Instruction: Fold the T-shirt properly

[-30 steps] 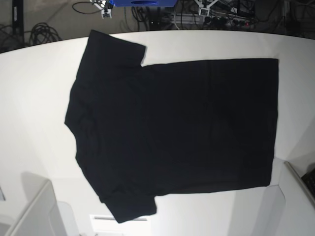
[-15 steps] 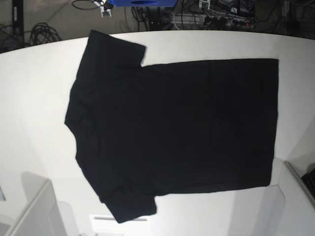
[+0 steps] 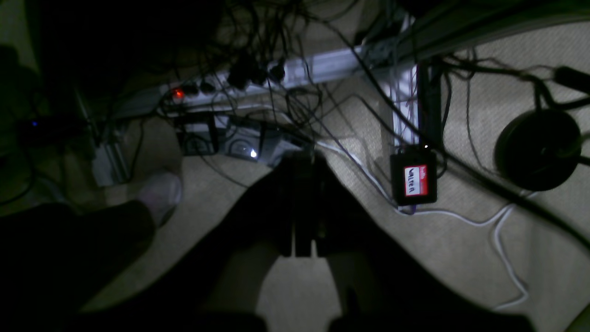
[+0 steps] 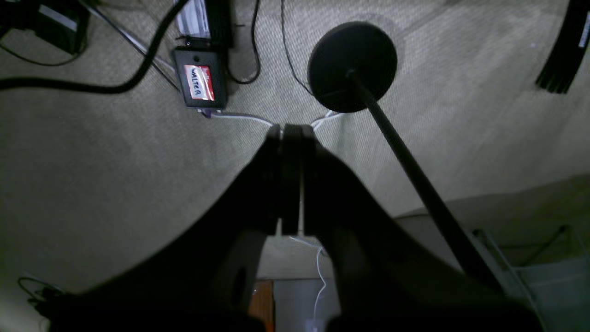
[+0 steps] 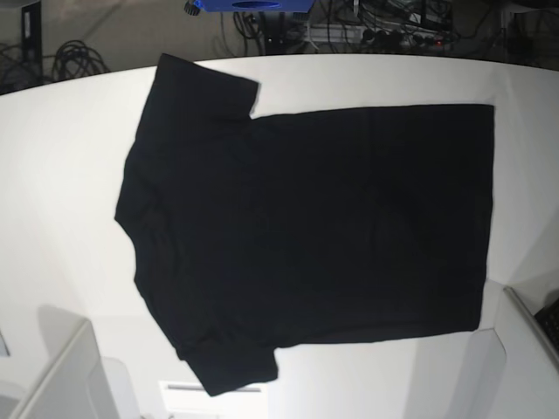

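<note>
Black T-shirt [image 5: 314, 227] spread flat on the white table [image 5: 52, 192], sleeves out, its hem toward the left arm's side, probably laid this way (no folds yet) for folding. Beyond the T-shirt's upper-sleeve side, off the table, the left gripper [image 3: 302, 161] and right gripper [image 4: 292, 131] have their jaws closed together, holding nothing.

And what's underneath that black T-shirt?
Around the T-shirt you can see the white table it lies on; whatever is beneath the cloth is covered, so I can't tell.
</note>
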Robot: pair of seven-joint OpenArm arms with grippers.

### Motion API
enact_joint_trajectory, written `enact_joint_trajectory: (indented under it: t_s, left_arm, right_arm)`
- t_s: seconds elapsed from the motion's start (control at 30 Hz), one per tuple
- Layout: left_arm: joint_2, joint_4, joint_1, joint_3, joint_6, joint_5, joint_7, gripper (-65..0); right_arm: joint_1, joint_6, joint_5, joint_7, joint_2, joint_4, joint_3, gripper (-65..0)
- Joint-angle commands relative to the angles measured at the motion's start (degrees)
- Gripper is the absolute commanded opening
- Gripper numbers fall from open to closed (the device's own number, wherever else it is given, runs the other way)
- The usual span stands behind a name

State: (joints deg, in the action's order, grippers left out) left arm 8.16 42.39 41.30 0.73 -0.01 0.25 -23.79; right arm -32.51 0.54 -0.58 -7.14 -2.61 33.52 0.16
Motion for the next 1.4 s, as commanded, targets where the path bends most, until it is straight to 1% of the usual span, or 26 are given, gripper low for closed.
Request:
enact_joint_trajectory:
  t_s: [0.0, 0.07, 0.17, 0.37, 0.47, 0.5, 0.6, 0.67, 0.83, 0.9, 1.0, 1.07, 1.13, 1.2, 1.27, 1.33, 1.37]
  left_arm:
    - [1.0, 1.3, 2.5, -0.1, 0.3, -0.2, -2.4, -65.0]
    - [1.6, 3.0, 5.1, -0.3, 0.3, -0.2, -5.8, -65.0]
    - [2.3, 5.3, 8.6, -0.7, 0.5, -0.2, -10.2, -65.0]
    - [4.7, 11.5, 14.0, -0.9, 0.5, -0.3, -12.3, -65.0]
    - [5.4, 16.2, 16.9, -1.0, 0.6, -0.3, -13.8, -65.0]
    - [5.5, 17.7, 17.6, -1.8, 0.6, -0.3, -14.1, -65.0]
    - [4.7, 21.8, 20.0, -7.0, 0.6, -0.3, -15.4, -65.0]
    - [3.6, 24.2, 21.1, -9.9, 0.6, -0.3, -16.1, -65.0]
    - [3.3, 32.1, 23.6, -16.1, 0.6, -0.4, -16.3, -65.0]
    - [3.3, 35.6, 23.8, -17.8, 0.4, -2.9, -16.0, -65.0]
    - [3.6, 42.1, 25.6, -19.6, 0.3, -9.4, -15.9, -65.0]
    - [3.7, 47.1, 27.9, -20.7, 0.3, -13.2, -15.9, -65.0]
    - [3.7, 50.9, 29.3, -22.1, 0.2, -15.2, -15.9, -65.0]
    - [3.7, 53.4, 29.6, -23.2, 0.2, -16.6, -15.9, -65.0]
    - [3.7, 54.4, 29.3, -23.6, 0.2, -17.7, -15.8, -65.0]
    - [3.7, 54.4, 28.6, -23.6, 0.2, -19.6, -15.8, -65.0]
    - [4.4, 54.4, 28.1, -23.6, 0.2, -20.9, -15.8, -65.0]
  right_arm:
    - [-2.4, 0.0, 0.0, 0.1, 0.0, 1.3, 0.2, -65.0]
    - [-5.0, 0.0, 0.0, 0.1, 0.0, 4.5, 2.0, -65.0]
    - [-8.6, 0.0, 0.0, 0.3, 0.5, 10.7, 6.7, -65.0]
    - [-14.9, -0.1, 0.0, 7.4, 0.6, 26.7, 11.7, -65.0]
    - [-18.6, -0.1, 0.0, 9.6, 1.9, 36.2, 13.1, -65.0]
    - [-19.5, -0.1, 0.0, 10.6, 2.3, 38.9, 13.7, -65.0]
    - [-21.9, -0.1, 0.0, 13.5, 3.9, 47.1, 15.4, -65.0]
    - [-22.8, -0.1, 0.0, 14.5, 4.9, 51.3, 16.3, -65.0]
    - [-22.7, -0.1, 0.0, 17.2, 5.3, 60.0, 18.5, -65.0]
    - [-21.8, -0.1, 0.0, 18.7, 5.4, 63.1, 18.8, -65.0]
    - [-20.4, -0.1, 0.0, 21.9, 5.4, 68.6, 18.9, -65.0]
    - [-19.9, -0.1, 0.0, 23.3, 6.5, 73.3, 18.9, -65.0]
    - [-19.4, -0.1, 0.0, 23.4, 8.2, 77.8, 18.9, -65.0]
    - [-19.0, -0.1, -0.1, 23.4, 9.0, 81.1, 18.3, -65.0]
    - [-17.5, -0.1, -0.7, 23.4, 9.0, 81.9, 17.4, -65.0]
    - [-16.1, -0.2, -2.6, 23.4, 8.7, 81.7, 16.8, -65.0]
    - [-15.6, -0.2, -3.9, 23.4, 8.7, 81.7, 16.7, -65.0]
